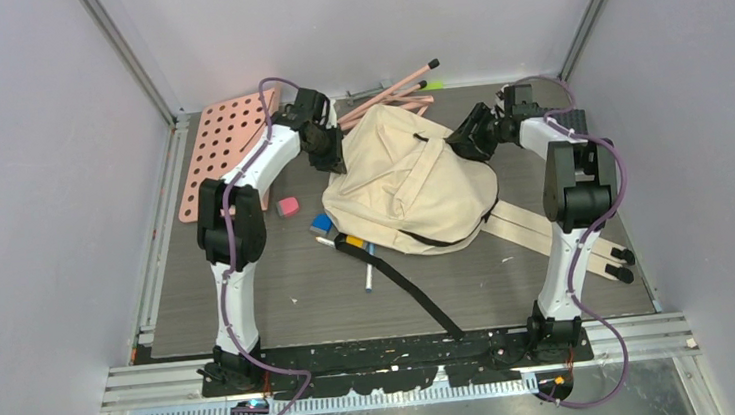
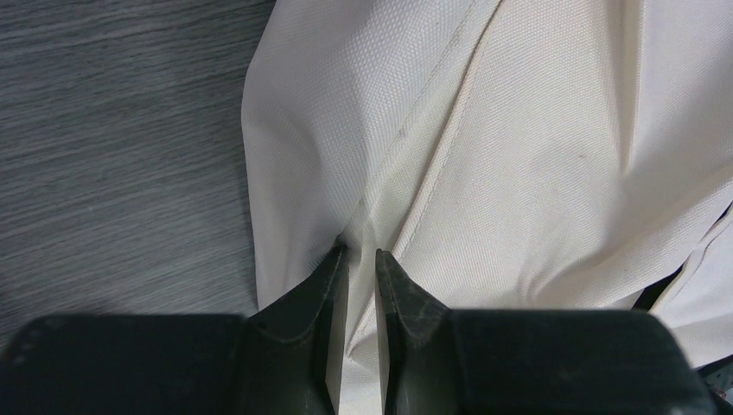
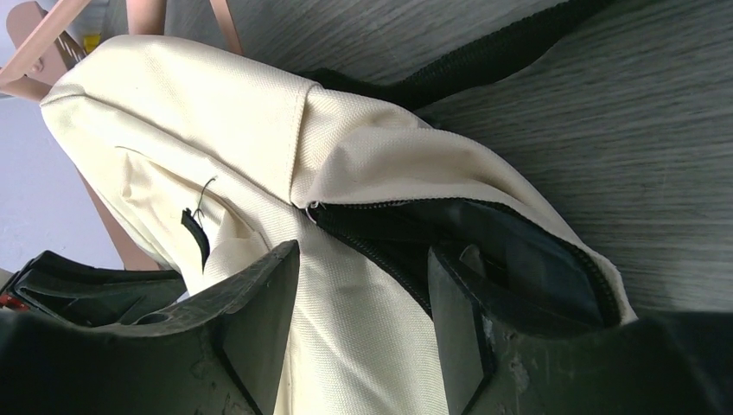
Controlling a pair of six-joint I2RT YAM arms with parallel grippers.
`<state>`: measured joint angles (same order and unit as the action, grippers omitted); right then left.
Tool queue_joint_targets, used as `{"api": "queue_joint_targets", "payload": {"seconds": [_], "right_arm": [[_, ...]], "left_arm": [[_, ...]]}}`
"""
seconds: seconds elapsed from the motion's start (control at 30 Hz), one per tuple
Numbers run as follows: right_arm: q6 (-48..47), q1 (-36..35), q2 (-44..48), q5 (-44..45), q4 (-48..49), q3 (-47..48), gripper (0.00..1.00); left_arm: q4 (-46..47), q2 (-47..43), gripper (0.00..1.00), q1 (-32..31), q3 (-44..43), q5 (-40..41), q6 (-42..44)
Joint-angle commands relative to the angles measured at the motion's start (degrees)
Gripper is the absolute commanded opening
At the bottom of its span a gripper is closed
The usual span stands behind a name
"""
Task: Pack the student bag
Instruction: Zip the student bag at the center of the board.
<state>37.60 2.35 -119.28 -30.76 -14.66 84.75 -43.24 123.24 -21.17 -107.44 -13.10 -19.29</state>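
Observation:
The student bag (image 1: 411,179), cream cloth with black zippers, lies in a heap at the middle back of the table. My left gripper (image 1: 331,155) is at its left edge. In the left wrist view the gripper (image 2: 359,255) is shut on a pinched fold of the bag's cloth (image 2: 519,130). My right gripper (image 1: 463,142) is at the bag's right side. In the right wrist view it (image 3: 363,259) is open and straddles the cloth edge (image 3: 199,112) beside the unzipped opening (image 3: 501,251), with the right finger (image 3: 458,303) at the dark opening.
A pink pegboard (image 1: 228,149) lies at the back left, with pink rods (image 1: 398,89) behind the bag. A pink eraser (image 1: 287,206), small blue and yellow items (image 1: 323,223) and a pen (image 1: 369,273) lie left of the bag. A black strap (image 1: 411,289) and beige straps (image 1: 546,232) trail forward.

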Motion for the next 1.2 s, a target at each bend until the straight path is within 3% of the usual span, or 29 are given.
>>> {"api": "queue_joint_targets", "payload": {"seconds": [0.0,0.2,0.53,0.9,1.17], "right_arm": [[0.64,-0.52,-1.87,-2.05,2.01,3.06,0.62],[3.10,-0.92,-5.67,-3.29,5.59,8.31,0.56],[5.05,-1.10,-5.87,-1.86,9.90,8.53,0.36],[6.39,-1.06,-4.32,1.05,10.92,7.66,0.36],[6.35,-1.08,-1.64,1.32,10.99,6.23,0.30]], "left_arm": [[2.90,-0.30,0.19,0.43,-1.89,-1.81,-0.42],[1.76,0.86,0.19,0.51,-3.91,-2.06,-0.22],[1.50,1.39,0.18,0.78,-4.37,-2.02,-0.57],[1.67,1.40,0.17,0.87,-4.31,-2.10,-1.01],[1.75,1.07,0.16,0.87,-3.88,-1.90,-1.01]]}}
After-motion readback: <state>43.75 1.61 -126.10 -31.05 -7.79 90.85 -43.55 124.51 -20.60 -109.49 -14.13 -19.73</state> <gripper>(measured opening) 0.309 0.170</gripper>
